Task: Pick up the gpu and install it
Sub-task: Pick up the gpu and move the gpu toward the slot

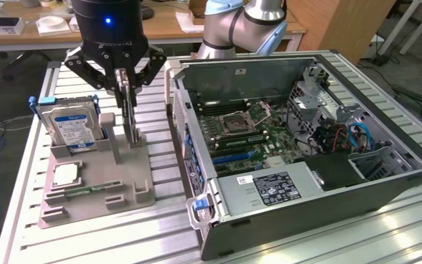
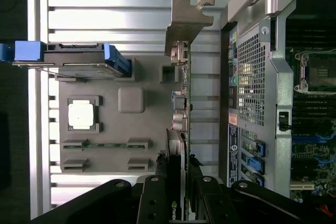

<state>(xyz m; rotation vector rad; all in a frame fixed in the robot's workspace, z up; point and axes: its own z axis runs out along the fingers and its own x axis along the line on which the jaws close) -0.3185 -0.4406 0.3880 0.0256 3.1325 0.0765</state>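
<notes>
Slatted table (image 1: 86, 236), desk (image 1: 167, 25) behind; claw (image 1: 125, 89) grips gpu (image 1: 129, 124).

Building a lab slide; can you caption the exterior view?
Gripper closed on the upright gpu in its grey holder, beside the open computer case.

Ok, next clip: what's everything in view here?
gpu: one, dark, silver bracket, on edge in the holder
hard drive: one, silver, blue-white label, upright in the holder
processor chip: one, silver, flat in the holder
memory stick: one, green, on edge in the holder
holder: one, grey, on the table
computer case: one, black, open, exterior view's right
table: one, silver, slatted
arm: one, grey, behind the case
gripper: one, black, shut on the gpu
</notes>
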